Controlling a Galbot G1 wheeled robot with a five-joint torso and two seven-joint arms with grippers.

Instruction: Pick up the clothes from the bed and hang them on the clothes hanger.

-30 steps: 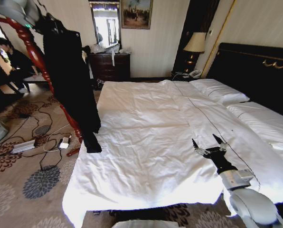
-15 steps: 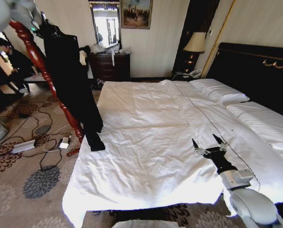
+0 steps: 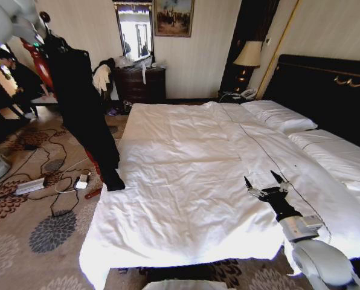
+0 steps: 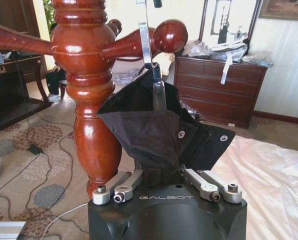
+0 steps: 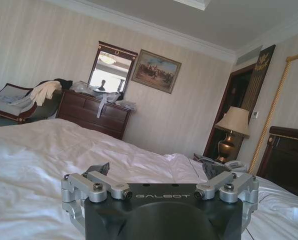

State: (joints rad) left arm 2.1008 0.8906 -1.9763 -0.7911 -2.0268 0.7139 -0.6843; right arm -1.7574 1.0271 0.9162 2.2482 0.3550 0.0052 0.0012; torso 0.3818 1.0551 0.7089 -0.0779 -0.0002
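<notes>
Left claw [image 4: 161,187]: closed on the clothes [image 4: 161,132] at the clothes hanger [image 4: 86,100].
Risk: fabric may slip off the metal hook [image 4: 170,36] on release.
Right claw [image 3: 266,184]: wide, idle above the bed [image 3: 186,175].

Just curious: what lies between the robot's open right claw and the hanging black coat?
In the head view, only rumpled white duvet lies between the right gripper and the coat.

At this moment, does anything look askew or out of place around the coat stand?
Yes. The clothes hanger stands upright, with the left gripper at the collar of the black clothes. The hem trails at the edge of the bed. Cables sprawl across the carpet.
</notes>
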